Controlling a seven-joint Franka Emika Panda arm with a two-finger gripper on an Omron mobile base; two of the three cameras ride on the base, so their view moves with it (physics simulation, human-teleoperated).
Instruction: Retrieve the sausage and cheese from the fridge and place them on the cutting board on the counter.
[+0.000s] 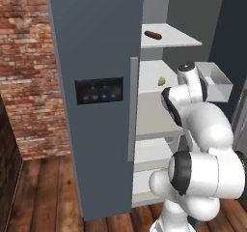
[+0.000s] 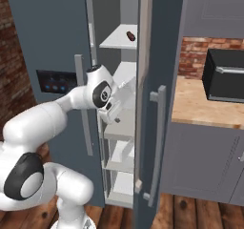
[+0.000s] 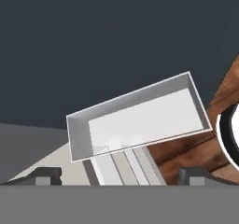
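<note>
Left base view showed the white arm folded up into the open slate blue-grey fridge (image 1: 96,57), the dark reddish-brown sausage (image 1: 153,35) on an upper shelf, the pale yellow-tan cheese wedge (image 1: 161,81) one shelf lower. Right base view had the wrist bent toward the shelves. Hand view showed the gripper (image 3: 120,175) spread wide and empty, facing a white door bin (image 3: 135,118).

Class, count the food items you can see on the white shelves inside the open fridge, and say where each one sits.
2. A dark reddish-brown sausage lies on the upper white shelf; a small pale yellow cheese chunk sits on the shelf below. Others may be hidden behind the white arm or the door.
</note>
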